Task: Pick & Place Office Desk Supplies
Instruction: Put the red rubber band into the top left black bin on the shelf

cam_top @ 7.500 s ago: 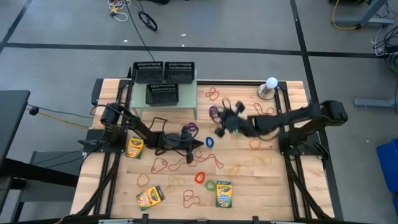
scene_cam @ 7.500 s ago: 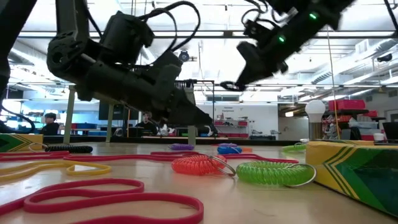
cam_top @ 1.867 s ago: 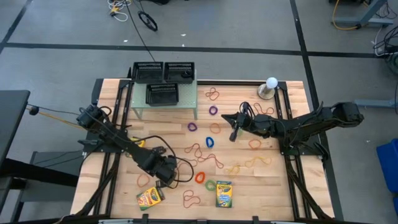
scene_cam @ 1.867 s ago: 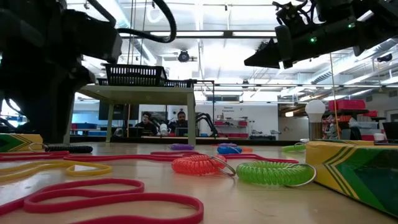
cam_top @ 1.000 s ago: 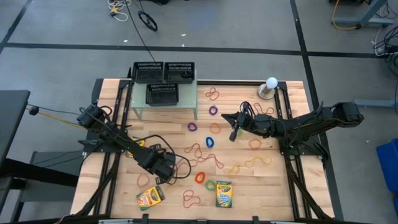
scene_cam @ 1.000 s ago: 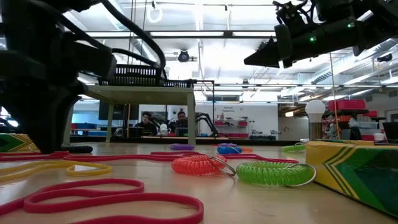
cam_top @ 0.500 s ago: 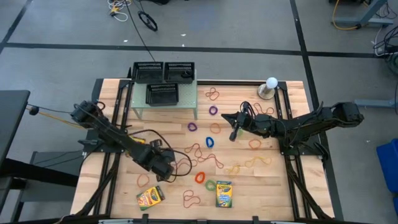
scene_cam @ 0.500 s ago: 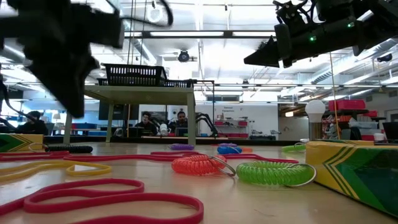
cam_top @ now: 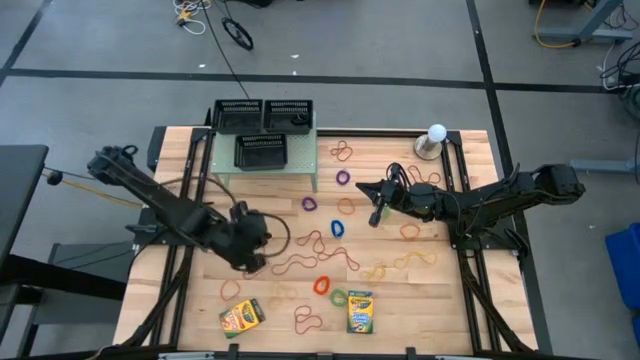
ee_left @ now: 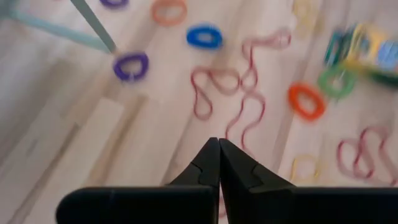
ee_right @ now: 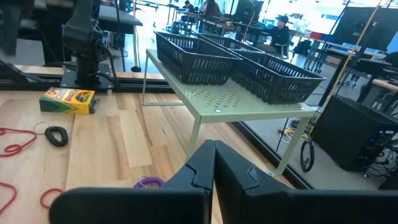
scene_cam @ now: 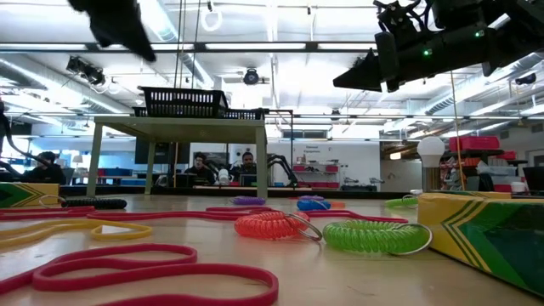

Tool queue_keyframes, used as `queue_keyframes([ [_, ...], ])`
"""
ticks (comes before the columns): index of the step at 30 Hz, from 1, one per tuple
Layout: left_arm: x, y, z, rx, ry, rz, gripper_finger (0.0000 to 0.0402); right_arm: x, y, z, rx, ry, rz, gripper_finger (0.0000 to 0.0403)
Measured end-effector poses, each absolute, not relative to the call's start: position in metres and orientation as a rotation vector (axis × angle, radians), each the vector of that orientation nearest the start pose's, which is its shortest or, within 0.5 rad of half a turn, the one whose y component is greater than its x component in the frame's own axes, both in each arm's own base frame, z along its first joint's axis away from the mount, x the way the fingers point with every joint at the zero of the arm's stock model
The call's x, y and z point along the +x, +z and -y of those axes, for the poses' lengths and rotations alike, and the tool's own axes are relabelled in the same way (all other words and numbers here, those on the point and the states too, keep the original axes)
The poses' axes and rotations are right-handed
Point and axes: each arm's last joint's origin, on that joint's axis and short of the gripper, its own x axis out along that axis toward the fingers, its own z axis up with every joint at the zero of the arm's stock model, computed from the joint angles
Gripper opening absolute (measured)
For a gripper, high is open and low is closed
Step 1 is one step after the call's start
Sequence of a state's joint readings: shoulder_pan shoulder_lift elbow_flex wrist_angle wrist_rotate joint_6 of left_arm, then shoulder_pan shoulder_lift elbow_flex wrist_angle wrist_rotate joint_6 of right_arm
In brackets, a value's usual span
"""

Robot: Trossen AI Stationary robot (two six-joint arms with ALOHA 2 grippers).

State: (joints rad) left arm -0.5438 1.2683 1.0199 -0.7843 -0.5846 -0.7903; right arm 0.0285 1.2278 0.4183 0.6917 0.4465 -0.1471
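Wooden table (cam_top: 400, 300) remains littered: rubber-band loops (cam_top: 315, 245) and crayon boxes (cam_top: 359, 311) lie loose, black mesh trays (cam_top: 262, 150) on the shelf (cam_top: 300, 176) look near-empty (one dark item visible), so most sorting remains. Left gripper (cam_top: 247, 262) pinched shut, gripping nothing, above the loops; right gripper (cam_top: 376, 213) also closed and empty, mid-table.

Grey floor (cam_top: 400, 40) crossed by dark lines, bright ceiling lights (scene_cam: 272, 13), distant seated people (scene_cam: 200, 163).
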Motion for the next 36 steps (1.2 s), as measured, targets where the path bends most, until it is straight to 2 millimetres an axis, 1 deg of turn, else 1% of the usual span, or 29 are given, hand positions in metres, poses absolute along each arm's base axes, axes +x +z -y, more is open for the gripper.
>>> queue_keyframes([
  [3,0.206,0.287,0.104,-0.209,0.375,-0.717,0.0003,0.237,0.205,0.006,-0.173,-0.409,-0.146,0.0014],
  [6,0.206,0.288,0.103,-0.249,0.350,-0.742,0.0006,0.237,0.205,0.006,-0.173,-0.409,-0.146,0.0014],
  [8,0.211,0.276,0.107,-0.243,0.325,-0.814,0.0016,0.237,0.205,0.006,-0.173,-0.409,-0.146,0.0014],
  [13,0.228,0.222,0.121,-0.161,0.311,-1.070,0.0068,0.237,0.205,0.006,-0.173,-0.408,-0.146,0.0014],
  [16,0.236,0.194,0.127,-0.121,0.315,-1.171,0.0102,0.237,0.205,0.006,-0.173,-0.408,-0.146,0.0014],
  [18,0.241,0.181,0.130,-0.093,0.310,-1.202,0.0123,0.237,0.205,0.006,-0.173,-0.408,-0.146,0.0014],
  [22,0.247,0.165,0.135,-0.052,0.268,-1.254,0.0155,0.237,0.205,0.006,-0.173,-0.408,-0.146,0.0014],
  [25,0.249,0.154,0.136,-0.009,0.250,-1.305,0.0167,0.237,0.205,0.006,-0.173,-0.408,-0.146,0.0014],
  [30,0.252,0.135,0.138,0.067,0.235,-1.362,0.0169,0.237,0.205,0.006,-0.173,-0.408,-0.146,0.0014],
  [34,0.255,0.128,0.140,0.110,0.220,-1.368,0.0167,0.237,0.205,0.006,-0.173,-0.408,-0.146,0.0014],
  [36,0.255,0.127,0.140,0.112,0.211,-1.371,0.0159,0.237,0.205,0.006,-0.173,-0.408,-0.146,0.0014],
])
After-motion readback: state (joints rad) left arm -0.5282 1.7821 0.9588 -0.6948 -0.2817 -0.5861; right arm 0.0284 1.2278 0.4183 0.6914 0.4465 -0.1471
